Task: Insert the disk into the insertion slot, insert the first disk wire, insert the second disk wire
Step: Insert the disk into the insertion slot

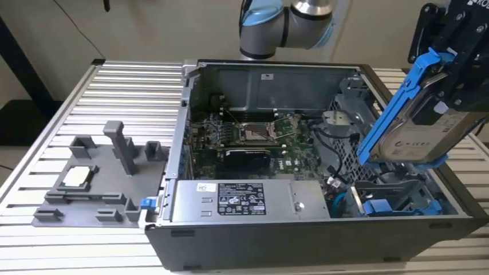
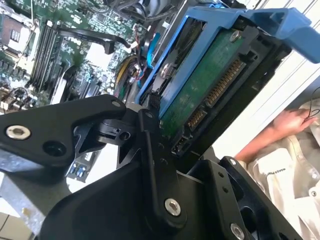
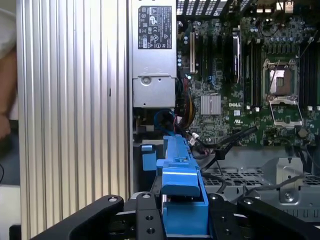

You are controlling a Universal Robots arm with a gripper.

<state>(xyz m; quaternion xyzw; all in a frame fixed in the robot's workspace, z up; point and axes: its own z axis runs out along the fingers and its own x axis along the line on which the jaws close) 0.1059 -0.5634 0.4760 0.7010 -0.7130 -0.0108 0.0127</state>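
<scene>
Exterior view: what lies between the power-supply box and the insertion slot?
Loose cables, one blue, between power-supply box and insertion slot, in the exterior view.

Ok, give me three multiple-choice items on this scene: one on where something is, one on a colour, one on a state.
1. Where is the disk? A. Held tilted above the open case. B. Lying flat inside it. C. Set down outside it.
2. What colour is its carrier frame? A. Red. B. Blue. C. Yellow.
3. How is the claw? A. Open, empty. B. Shut on a cable. C. Shut on the disk.
Answers:
1. A: the exterior view shows it in the air, not yet in the insertion slot.
2. B: the frame is blue in all views.
3. C: the first wrist view shows it clamping the frame from both sides.
</scene>
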